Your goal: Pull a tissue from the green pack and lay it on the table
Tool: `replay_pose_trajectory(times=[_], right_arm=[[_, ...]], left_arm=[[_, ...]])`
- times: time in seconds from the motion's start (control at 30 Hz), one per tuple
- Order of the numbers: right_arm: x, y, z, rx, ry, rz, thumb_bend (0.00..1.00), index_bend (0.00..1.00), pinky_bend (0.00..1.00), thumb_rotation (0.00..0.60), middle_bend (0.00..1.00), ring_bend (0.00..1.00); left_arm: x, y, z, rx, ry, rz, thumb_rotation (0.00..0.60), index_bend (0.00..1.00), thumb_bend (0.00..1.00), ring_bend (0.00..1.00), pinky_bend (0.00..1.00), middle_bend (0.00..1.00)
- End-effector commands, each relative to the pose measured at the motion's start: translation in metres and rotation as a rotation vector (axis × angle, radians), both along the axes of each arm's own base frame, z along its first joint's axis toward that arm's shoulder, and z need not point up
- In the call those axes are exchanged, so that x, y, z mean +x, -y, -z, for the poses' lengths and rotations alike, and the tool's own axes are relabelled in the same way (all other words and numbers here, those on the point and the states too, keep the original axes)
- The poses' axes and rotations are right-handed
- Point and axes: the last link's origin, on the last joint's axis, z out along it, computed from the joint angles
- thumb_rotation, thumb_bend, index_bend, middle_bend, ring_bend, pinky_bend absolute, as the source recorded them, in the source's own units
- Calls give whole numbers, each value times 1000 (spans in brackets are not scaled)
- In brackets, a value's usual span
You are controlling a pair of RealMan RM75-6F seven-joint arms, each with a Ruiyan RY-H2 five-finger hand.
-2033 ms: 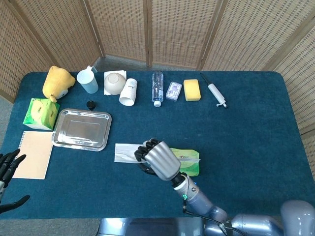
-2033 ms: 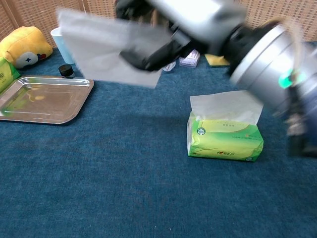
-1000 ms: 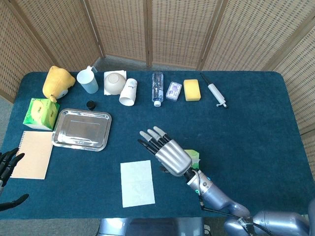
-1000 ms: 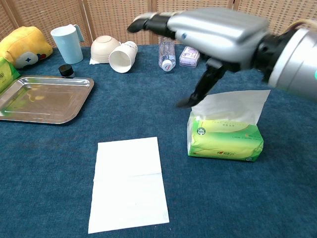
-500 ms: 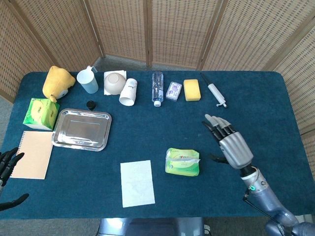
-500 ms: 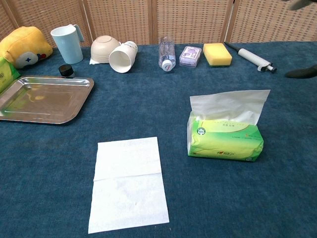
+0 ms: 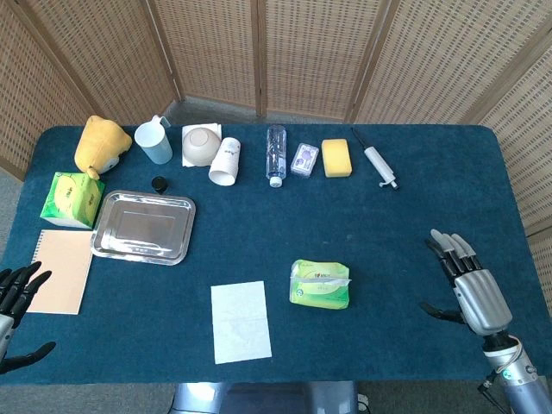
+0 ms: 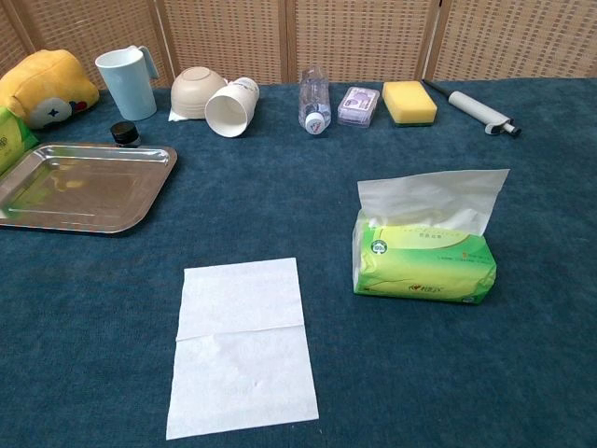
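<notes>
Hovering at the left edge of the dark blue cloth-covered counter (image 7: pixel 362 216), the black left hand (image 7: pixel 15 289) shows only partly, its fingers spread and holding nothing, beside a tan rectangular notepad (image 7: pixel 58 271). Behind that sit a green tissue box (image 7: pixel 69 199), a yellow plush toy (image 7: pixel 101 144) and a light blue plastic cup (image 7: pixel 155 141), with a small black cap (image 7: pixel 159 183) just beside a shiny rectangular metal tray (image 7: pixel 144 227). Along the far edge run a beige bowl (image 7: pixel 201 145), a white paper cup on its side (image 7: pixel 225 161), a clear plastic bottle lying down (image 7: pixel 275 154), a small purple packet (image 7: pixel 304 159), a yellow sponge (image 7: pixel 336 158) and a white syringe-like tool (image 7: pixel 378 163). Near the front, the flat white tissue (image 8: pixel 241 345) lies on the counter, apart from the soft green tissue pack (image 8: pixel 423 265), from whose top another sheet stands up. Print on the pack is too small to read. Far right, the silver right hand (image 7: pixel 470 284) floats with fingers spread and empty, its arm cut off by the frame.
</notes>
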Motion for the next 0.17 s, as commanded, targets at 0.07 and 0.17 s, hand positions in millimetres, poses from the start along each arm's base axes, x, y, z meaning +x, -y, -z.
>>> replay_pose_trajectory(times=[0.07, 0.17], right_arm=[[-5, -15, -5, -1, -75, 95, 0, 0, 3, 600, 0, 0], [-8, -19, -5, -21, -94, 126, 0, 0, 0, 600, 0, 0]], left_arm=[[0, 1, -1, 5, 1, 2, 600, 0, 0, 0, 0, 0], [-1, 1, -3, 12, 1, 2, 600, 0, 0, 0, 0, 0]])
